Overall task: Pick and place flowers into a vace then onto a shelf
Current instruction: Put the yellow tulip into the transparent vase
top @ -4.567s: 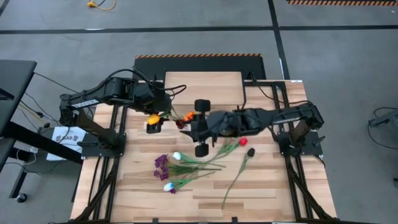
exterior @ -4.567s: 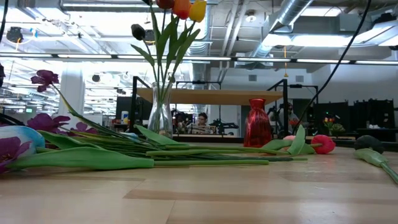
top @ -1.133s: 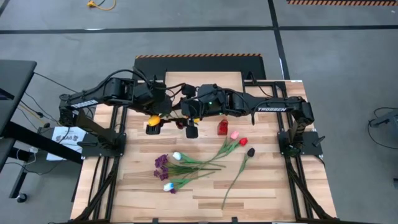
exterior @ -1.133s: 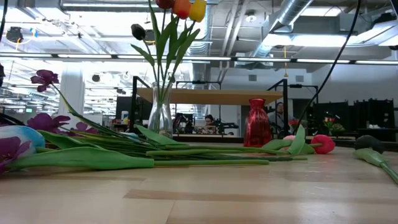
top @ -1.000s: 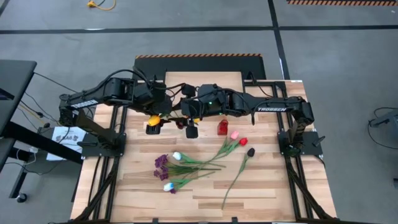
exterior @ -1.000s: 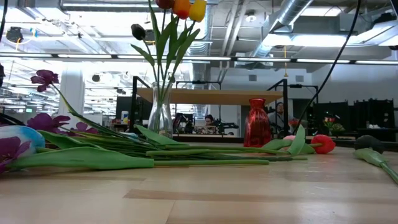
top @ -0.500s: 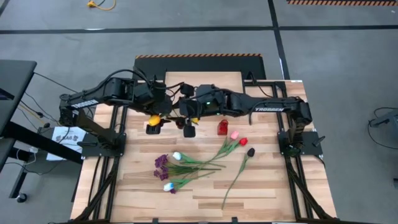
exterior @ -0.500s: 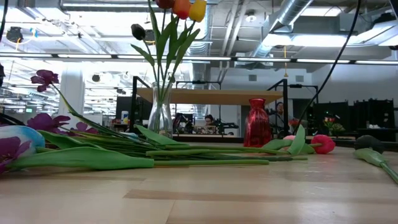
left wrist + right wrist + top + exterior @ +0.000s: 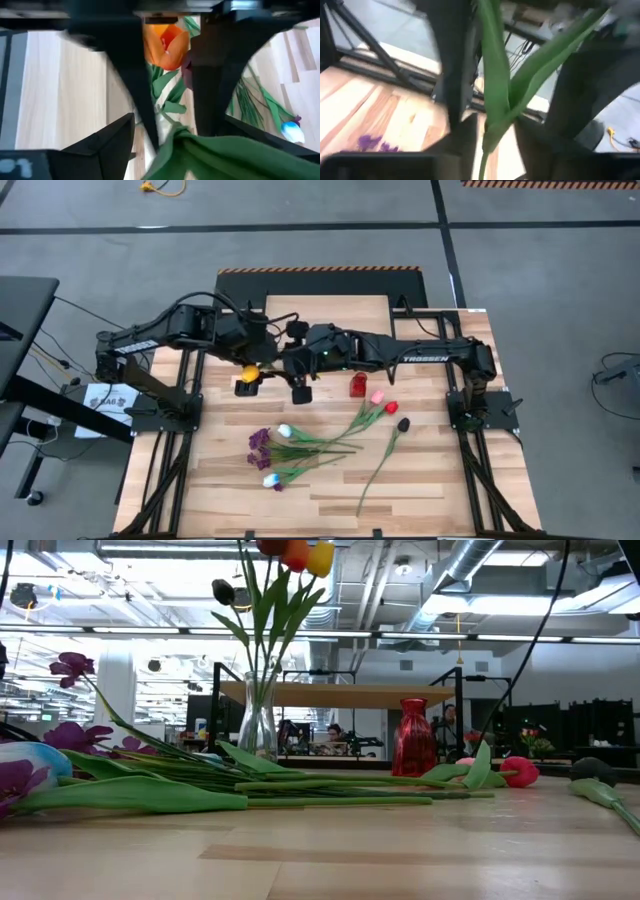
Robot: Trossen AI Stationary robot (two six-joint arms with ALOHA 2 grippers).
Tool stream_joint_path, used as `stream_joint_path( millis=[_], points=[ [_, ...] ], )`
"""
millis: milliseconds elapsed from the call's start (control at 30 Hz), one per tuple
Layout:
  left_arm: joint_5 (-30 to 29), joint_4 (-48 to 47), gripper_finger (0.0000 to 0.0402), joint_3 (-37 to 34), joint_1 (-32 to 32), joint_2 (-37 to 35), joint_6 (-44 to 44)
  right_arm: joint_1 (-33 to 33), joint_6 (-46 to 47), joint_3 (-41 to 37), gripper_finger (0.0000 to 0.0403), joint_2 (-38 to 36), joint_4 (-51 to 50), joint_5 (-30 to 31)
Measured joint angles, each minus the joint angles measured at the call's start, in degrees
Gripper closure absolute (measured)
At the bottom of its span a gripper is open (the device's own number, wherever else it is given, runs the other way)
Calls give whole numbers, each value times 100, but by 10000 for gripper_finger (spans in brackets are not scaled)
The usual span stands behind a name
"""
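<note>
Lab hall with ducts behind; plank table (image 9: 330,490) carries everything. Shelf (image 9: 340,693) stands at the far edge, nothing on it. Clear vase (image 9: 257,727) sits left of centre, four tulips already upright in it; red vase (image 9: 413,738) just to its right. Loose flowers (image 9: 300,445) lie flat near the front, stems running roughly left-right, well apart from both arms. Left gripper (image 9: 262,355) is at the clear vase from the left side, jaws wide, straddling the bunch in its wrist view; orange head (image 9: 166,44) between the fingers. Right gripper (image 9: 297,362) is over the same vase from the right, narrowed on a green stem (image 9: 492,85) that runs along its fingers. Judgement: stem is nearer level than upright, vase mouth right below, so right arm closes on it and stays up.
</note>
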Motion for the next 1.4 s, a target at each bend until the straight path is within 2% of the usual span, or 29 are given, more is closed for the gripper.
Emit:
stream_joint_path(
  millis=[100, 167, 400, 567, 833, 1200, 1400],
  points=[
    [-2, -14, 140, 4, 0, 0, 0, 0, 1, 62, 361, -74, -155, 4],
    [-7, -7, 140, 4, 0, 0, -11, 0, 0, 68, 386, -115, -136, 26],
    [-32, -61, 140, 4, 0, -2, 2, -1, 40, 66, 396, -163, -144, 74],
    [-349, -209, 140, 4, -2, -2, 29, -4, 42, 66, 399, -165, -138, 203],
    [-380, -395, 140, 2, 0, -178, -105, -3, 40, 66, 401, -171, -117, 209],
    [-462, -256, 140, 2, 0, -1137, -492, -46, 90, 66, 401, -171, -88, 196],
    [-570, 319, 140, 2, -2, -1708, -682, -199, 368, 68, 402, -174, 77, 193]
  ],
)
